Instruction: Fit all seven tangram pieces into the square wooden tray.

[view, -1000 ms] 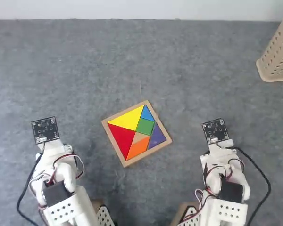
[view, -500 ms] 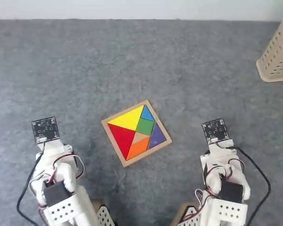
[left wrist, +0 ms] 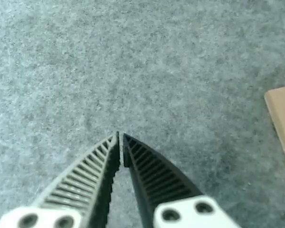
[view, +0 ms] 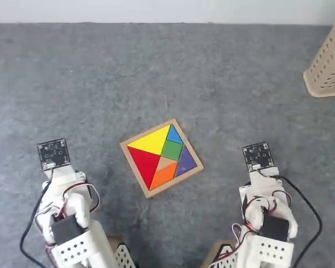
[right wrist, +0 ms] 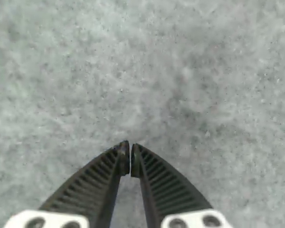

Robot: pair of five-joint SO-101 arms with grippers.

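The square wooden tray (view: 134, 160) lies turned like a diamond in the middle of the grey carpet. Coloured tangram pieces fill it: yellow (view: 151, 143), red (view: 144, 162), blue (view: 174, 134), green (view: 171, 149), tan (view: 166, 163), orange (view: 163, 176) and purple (view: 185, 162). One corner of the tray (left wrist: 281, 114) shows in the left wrist view. My left gripper (left wrist: 120, 137) is shut with nothing in it, over bare carpet left of the tray. My right gripper (right wrist: 129, 145) is shut and empty too, over bare carpet right of the tray.
A beige perforated basket (view: 329, 64) stands at the far right edge. The two arm bases (view: 72, 234) (view: 265, 234) sit at the near edge, either side of the tray. Grey carpet spreads all around.
The right arm has drawn back slightly toward its base. The left arm and the tray have not moved.
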